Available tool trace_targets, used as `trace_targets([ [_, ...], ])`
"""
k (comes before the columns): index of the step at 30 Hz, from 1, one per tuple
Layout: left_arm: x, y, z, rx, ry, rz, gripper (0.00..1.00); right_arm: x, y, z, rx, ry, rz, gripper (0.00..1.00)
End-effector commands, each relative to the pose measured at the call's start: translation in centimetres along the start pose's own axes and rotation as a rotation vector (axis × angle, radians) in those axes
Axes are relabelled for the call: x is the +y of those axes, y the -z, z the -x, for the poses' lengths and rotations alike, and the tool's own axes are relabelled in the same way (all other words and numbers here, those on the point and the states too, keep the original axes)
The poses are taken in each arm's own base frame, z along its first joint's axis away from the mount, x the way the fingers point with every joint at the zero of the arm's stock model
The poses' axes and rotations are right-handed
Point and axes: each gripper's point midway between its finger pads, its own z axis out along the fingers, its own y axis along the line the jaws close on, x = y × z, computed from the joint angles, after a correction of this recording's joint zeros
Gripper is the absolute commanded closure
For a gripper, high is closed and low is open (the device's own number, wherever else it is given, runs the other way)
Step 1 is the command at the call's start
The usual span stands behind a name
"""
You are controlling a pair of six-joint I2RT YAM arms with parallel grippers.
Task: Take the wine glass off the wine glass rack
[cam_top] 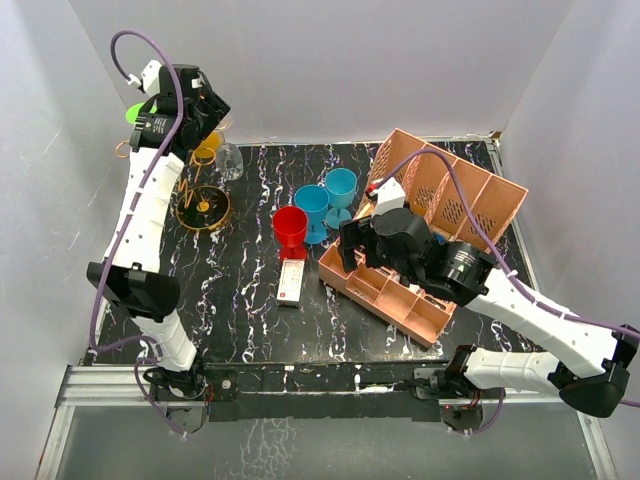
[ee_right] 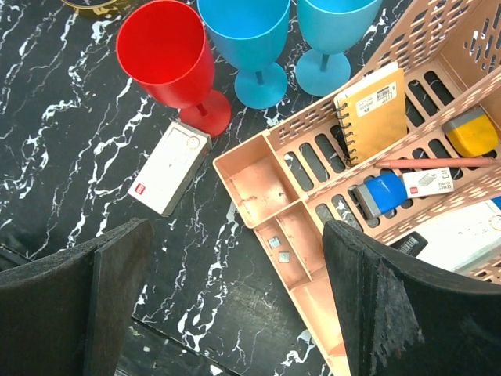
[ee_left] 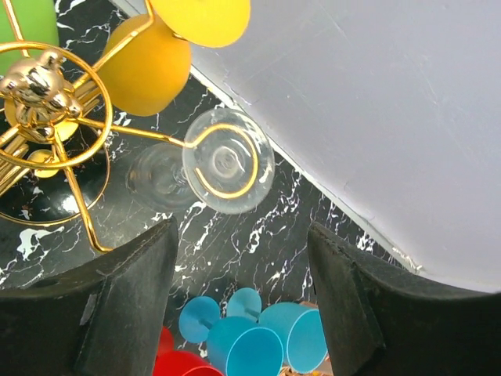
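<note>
While my left pincer (ee_left: 241, 235) hangs released with nothing between its fingers above the gold wine glass rack (ee_left: 35, 78) at the far left corner, the step is approach, no grasp yet. The clear wine glass (ee_left: 225, 162) hangs bowl-down, its foot caught in a curled loop, beside the yellow glasses (ee_left: 149, 66). Next, I judge: drop, close on the stem, slide it out through the loop's opening without snagging wire. My right pincer (ee_right: 239, 235) is released too, over the pink organizer (ee_right: 235, 157) near the right edge. Its slotted bays hold a spiral notebook (ee_right: 369, 110), pencil (ee_right: 438, 163) and blue eraser (ee_right: 380, 196); a front tray holds two small metal bits (ee_right: 278, 247).
</note>
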Motion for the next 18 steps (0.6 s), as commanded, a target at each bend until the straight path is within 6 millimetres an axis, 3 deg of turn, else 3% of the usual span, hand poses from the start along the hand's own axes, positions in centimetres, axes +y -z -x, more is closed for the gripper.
trace_targets([
  [1, 0.7, -0.9, 0.7, -0.025, 0.074, 0.044, 0.37, -0.5, 0.2, 1.8, -0.079, -0.001, -0.022, 0.01],
  [7, 1.3, -2.6, -0.1, -0.005, 0.096, 0.094, 0.40, -1.2, 0.3, 1.6, -0.094, 0.008, -0.049, 0.01],
  [18, 2.2, -4.6, 0.6, -0.035, 0.108, 0.143, 0.47, -1.5, -0.4, 0.9, -0.083, 0.023, -0.068, 0.01],
])
